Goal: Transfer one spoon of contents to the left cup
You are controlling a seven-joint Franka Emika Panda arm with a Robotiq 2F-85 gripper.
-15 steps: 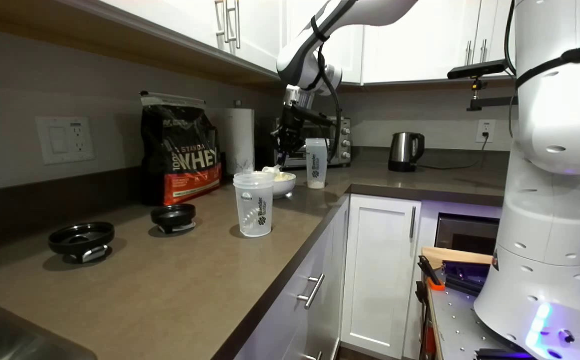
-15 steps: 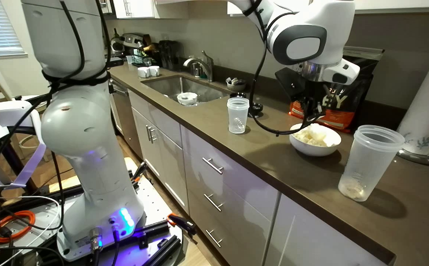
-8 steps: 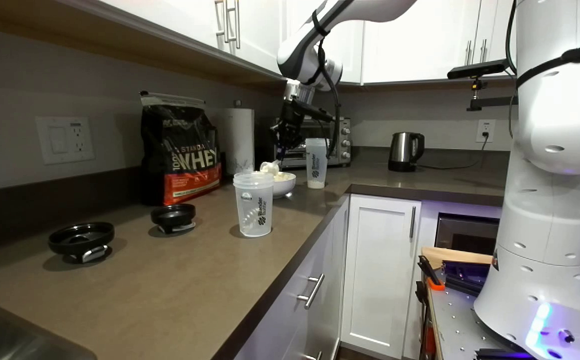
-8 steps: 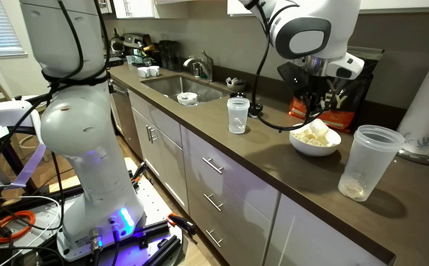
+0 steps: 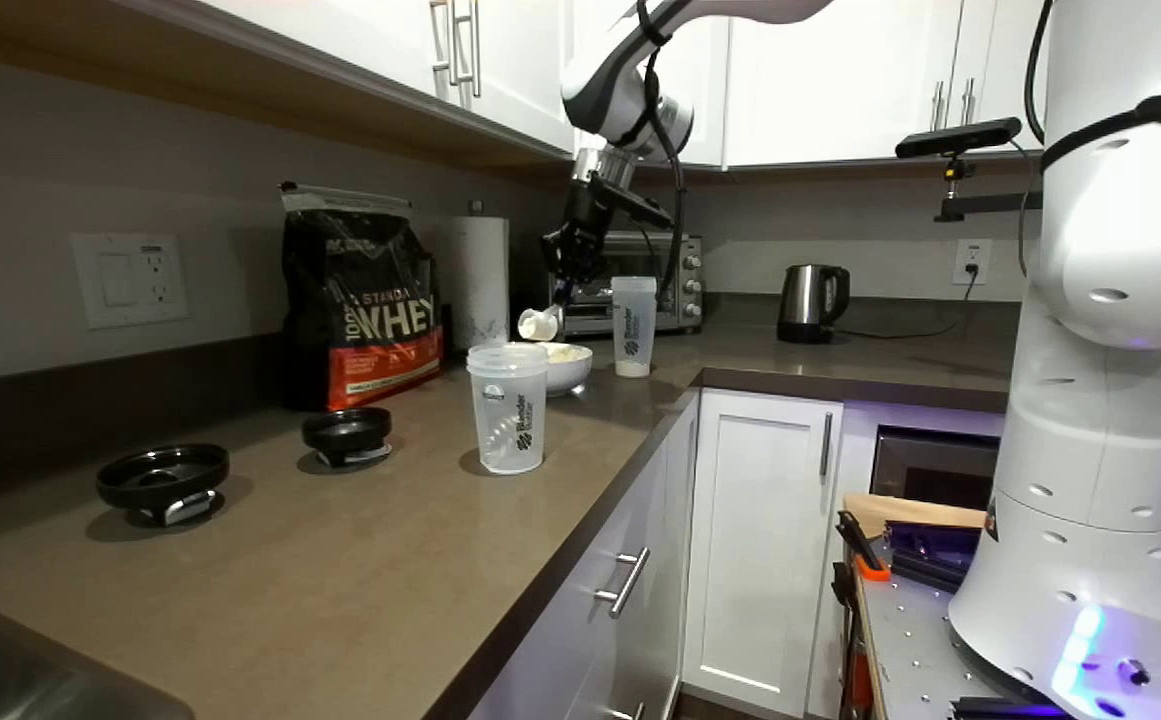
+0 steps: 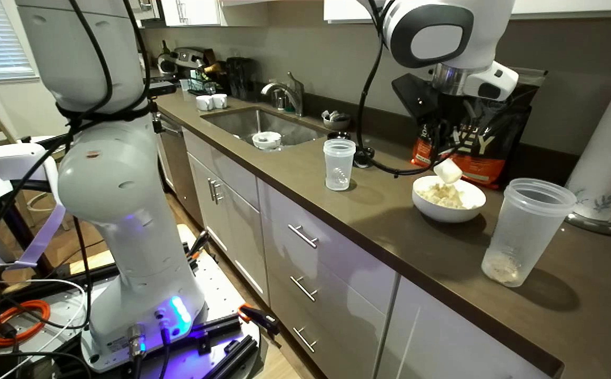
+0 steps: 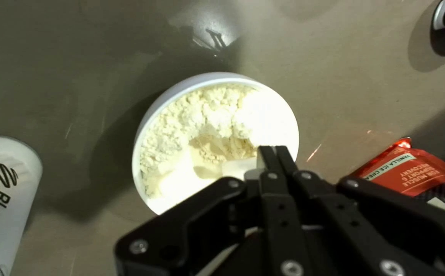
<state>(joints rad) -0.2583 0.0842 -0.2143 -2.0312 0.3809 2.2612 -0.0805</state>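
Wide tapered white cup (image 5: 507, 420): smooth translucent plastic. Small whitish spoon (image 6: 448, 171): smooth plastic. Pale-yellow powder (image 7: 165, 132): rough, matt. Round white bowl (image 6: 446, 215): glossy. Flat brown worktop (image 5: 340, 560): semi-gloss.

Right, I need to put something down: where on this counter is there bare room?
One bare patch lies between the black lids, left cup, sink and counter's front edge. Another is between the kettle and other cup. Around the bowl it is crowded: a cup on either side, whey bag by the wall, gripper with the spoon above.
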